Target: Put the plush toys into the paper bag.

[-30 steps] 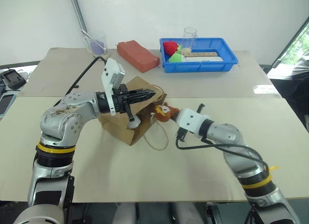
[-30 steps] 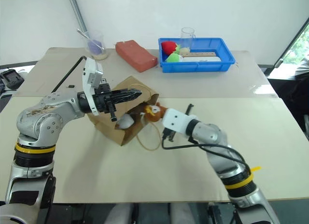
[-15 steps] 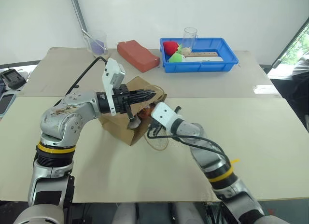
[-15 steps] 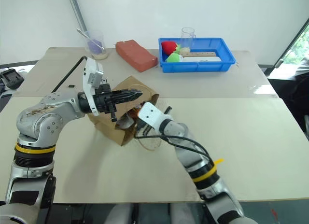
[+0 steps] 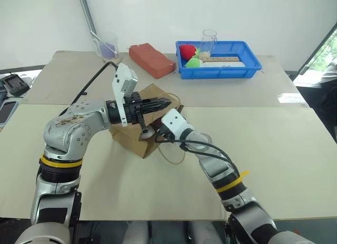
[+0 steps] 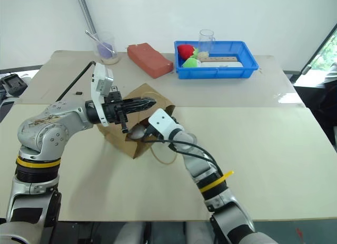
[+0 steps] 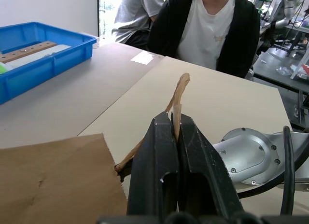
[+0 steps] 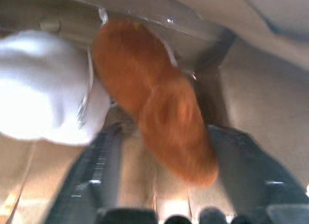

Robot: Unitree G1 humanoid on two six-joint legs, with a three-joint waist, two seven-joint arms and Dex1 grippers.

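The paper bag (image 5: 126,138) lies on its side on the table with its mouth toward the right. My left gripper (image 5: 164,103) is shut on one tan cord handle (image 7: 177,96) and holds the mouth up. My right gripper (image 8: 164,137) reaches into the mouth, its fingers spread apart. The brown plush toy (image 8: 154,108) lies loose between them inside the bag. Beside it is the white plush toy (image 8: 43,89), which also peeks from the bag's mouth (image 6: 138,131).
The bag's other cord handle (image 5: 174,154) loops on the table. At the back stand a blue bin (image 5: 247,70) with red and green balls, a red block (image 5: 151,60) and two clear cups. A person (image 7: 212,26) sits beyond the table's right end.
My right arm has swung left and carried the brown toy from beside the bag into its mouth, and its fingers have opened. The left gripper has held still.
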